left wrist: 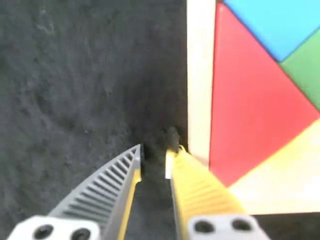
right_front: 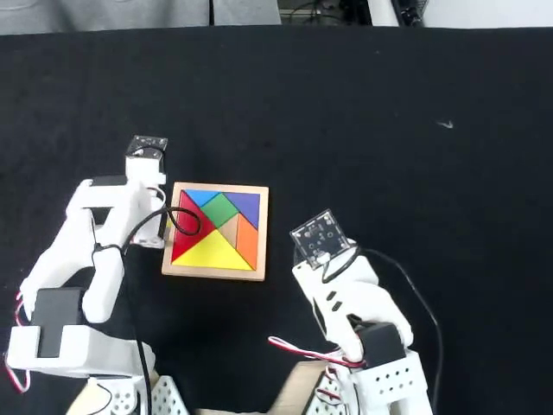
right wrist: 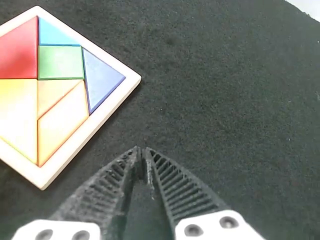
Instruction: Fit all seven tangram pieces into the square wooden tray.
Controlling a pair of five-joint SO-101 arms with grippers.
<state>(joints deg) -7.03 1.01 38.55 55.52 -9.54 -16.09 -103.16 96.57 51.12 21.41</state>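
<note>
- Fingers (left wrist: 195,190) of the left gripper (left wrist: 154,152) are a little apart and hold nothing.
- They sit just beside the rim of the square wooden tray (right_front: 215,273), over the black worktop (right_front: 389,130).
- Fingers of the right gripper (right wrist: 142,151) are closed on nothing, near the tray.
- All 7 tangram pieces (right_front: 212,251) lie flat inside the tray.

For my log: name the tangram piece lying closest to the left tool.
The large red triangle: it lies just inside the tray rim beside the left tool; nothing else sits as near.
</note>
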